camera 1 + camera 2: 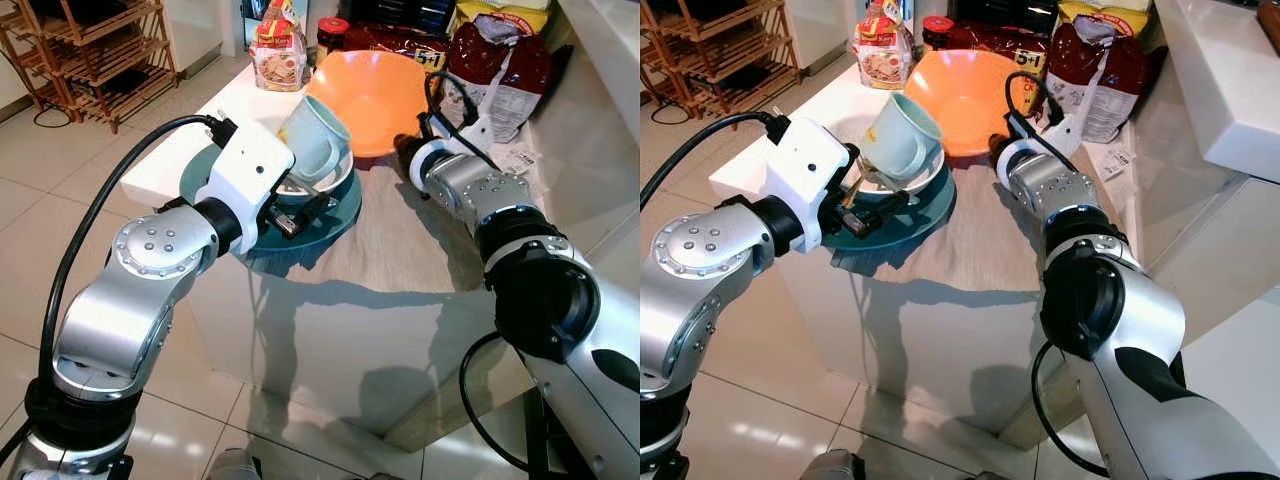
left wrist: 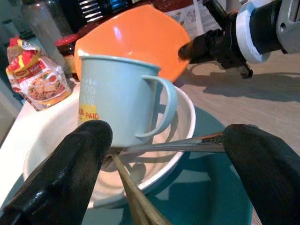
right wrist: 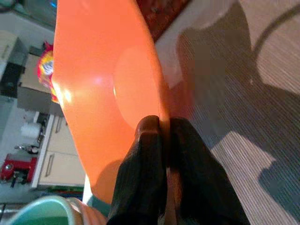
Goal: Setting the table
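A tilted orange bowl stands at the back of the table, and my right gripper is shut on its rim. A pale blue mug leans inside a white bowl that rests on a teal plate. Silver and gold cutlery lies in the white bowl under the mug. At the plate's near edge my left gripper is open, its fingers spread to either side of the cutlery handles. My right gripper reaches in from the right.
The grey-topped table ends close in front of me. A noodle packet, a red-lidded jar and red bags crowd its back. A wooden rack stands far left. A white counter rises on the right.
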